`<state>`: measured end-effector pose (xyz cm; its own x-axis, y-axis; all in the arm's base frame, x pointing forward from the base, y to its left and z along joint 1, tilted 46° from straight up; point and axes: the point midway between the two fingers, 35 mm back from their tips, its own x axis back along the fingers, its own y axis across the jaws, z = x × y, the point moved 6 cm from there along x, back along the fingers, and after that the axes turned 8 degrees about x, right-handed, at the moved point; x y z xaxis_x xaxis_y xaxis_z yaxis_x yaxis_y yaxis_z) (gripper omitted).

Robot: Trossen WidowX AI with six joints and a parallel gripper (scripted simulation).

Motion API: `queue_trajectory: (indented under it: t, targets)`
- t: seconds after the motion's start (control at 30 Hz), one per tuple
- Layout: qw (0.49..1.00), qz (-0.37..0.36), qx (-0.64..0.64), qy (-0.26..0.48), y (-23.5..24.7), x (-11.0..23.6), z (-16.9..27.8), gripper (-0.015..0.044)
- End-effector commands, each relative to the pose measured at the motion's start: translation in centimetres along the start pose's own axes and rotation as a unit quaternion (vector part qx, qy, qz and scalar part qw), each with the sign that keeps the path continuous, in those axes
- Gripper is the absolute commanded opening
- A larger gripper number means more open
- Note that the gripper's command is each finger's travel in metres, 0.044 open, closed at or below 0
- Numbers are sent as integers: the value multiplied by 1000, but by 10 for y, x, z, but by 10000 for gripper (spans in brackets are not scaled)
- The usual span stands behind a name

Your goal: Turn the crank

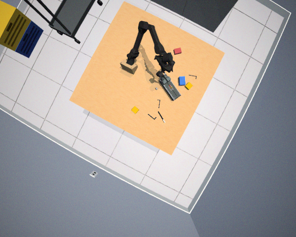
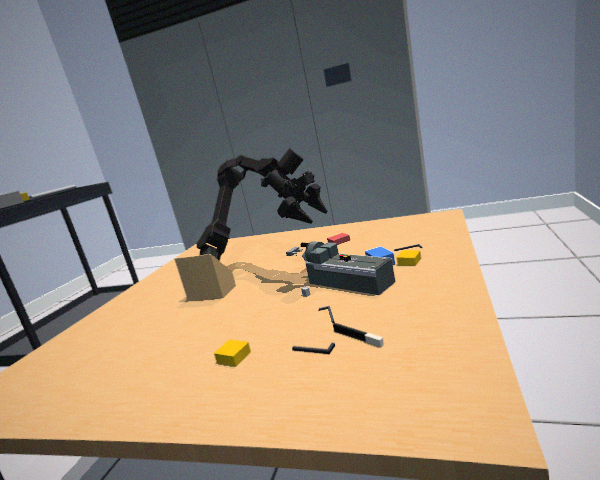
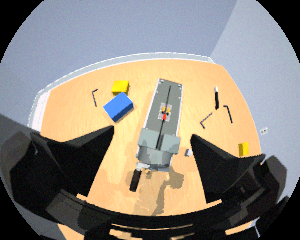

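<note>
A dark grey slide machine (image 1: 174, 94) (image 2: 349, 273) (image 3: 170, 96) lies on the wooden table (image 1: 112, 84) (image 2: 290, 403). Its red pointer (image 1: 170, 87) (image 2: 343, 256) (image 3: 165, 116) sits about midway along the slide. The brass marks are too small to judge against it. The crank (image 2: 293, 251) (image 3: 134, 180) sticks out at the end of the machine nearest the arm. My gripper (image 1: 166, 68) (image 2: 317, 215) (image 3: 153, 134) is open and empty. It hangs well above the crank end and touches nothing.
A blue block (image 1: 181, 80) (image 2: 379, 252) (image 3: 118, 107) and a yellow block (image 1: 188, 85) (image 2: 408, 256) lie beside the machine. A red block (image 1: 177, 50), another yellow block (image 1: 134, 109) (image 2: 231, 352), hex keys (image 1: 151, 116) (image 2: 313, 349), a screwdriver (image 2: 357, 333) and a small grey cube (image 2: 305, 291) lie around.
</note>
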<state>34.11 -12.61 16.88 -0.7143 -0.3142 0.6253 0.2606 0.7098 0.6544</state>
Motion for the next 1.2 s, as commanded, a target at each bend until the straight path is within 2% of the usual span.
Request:
queue_trajectory:
  t: [0.0, 0.43, 0.9, 1.17]
  targets:
    - [1000, 17, -14, 4, 11, 9, 14, 440]
    - [997, 67, -49, -2, 40, 41, 50, 440]
    - [997, 67, -49, -2, 44, 1, 89, 440]
    - [997, 67, -49, -2, 45, -6, 96, 440]
